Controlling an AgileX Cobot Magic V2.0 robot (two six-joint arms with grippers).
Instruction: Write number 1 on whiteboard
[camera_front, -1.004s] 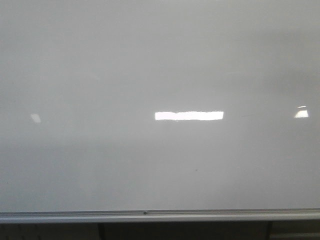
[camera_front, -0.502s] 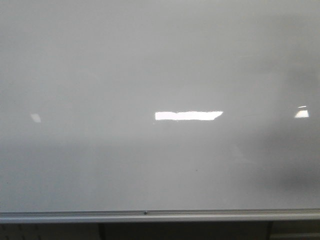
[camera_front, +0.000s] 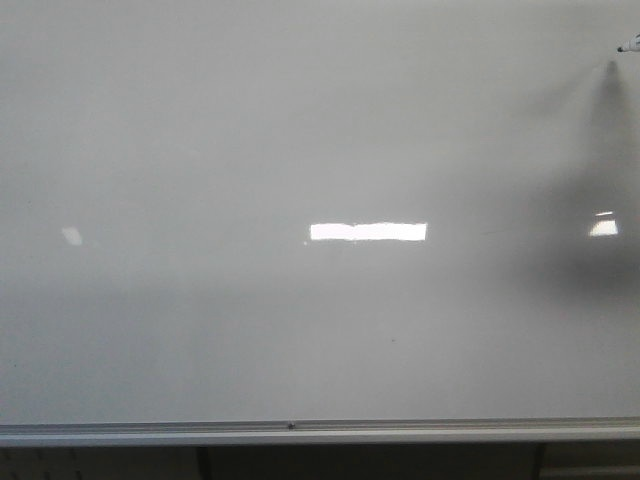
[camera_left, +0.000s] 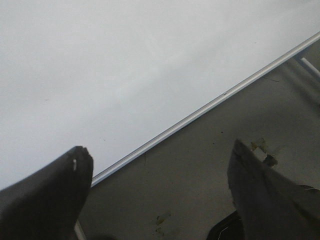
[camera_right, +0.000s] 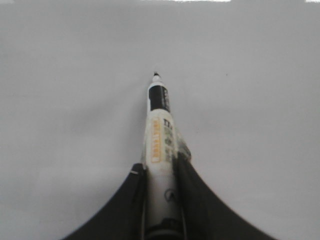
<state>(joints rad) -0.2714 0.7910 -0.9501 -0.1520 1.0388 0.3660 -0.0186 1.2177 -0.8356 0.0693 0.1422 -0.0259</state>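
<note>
**Now entering: marker tip at the board's upper right corner**

Glossy and white, the whiteboard (camera_front: 300, 130) is filling nearly the whole front view, a silver-grey metal rim (camera_front: 300, 432) running along its lower edge with a small dark screw at mid-length. Bright rectangular reflections are sitting on its smooth surface. No stroke of the number 1 is showing on it.

In the right wrist view, the right gripper (camera_right: 161, 172) is pinching a marker (camera_right: 160, 145): a slim white cylinder with a printed label, a black collar and a fine black tip. Its dark, curved fingers (camera_right: 200, 200) are pressing against the barrel from both sides. Whether the tip is touching the board cannot be told.

The left gripper (camera_left: 157, 187) is standing with its dark, matte fingers (camera_left: 50, 195) spread wide and holding nothing, over the rim and a dull grey surface beyond it.

Compared with half a second ago, the marker's tip (camera_front: 628, 45) is now appearing at the top right edge of the front view, and a soft grey shadow below it is darker and taller.

Only the tip is visible there; the rest of the marker and both arms are cut off.
</note>
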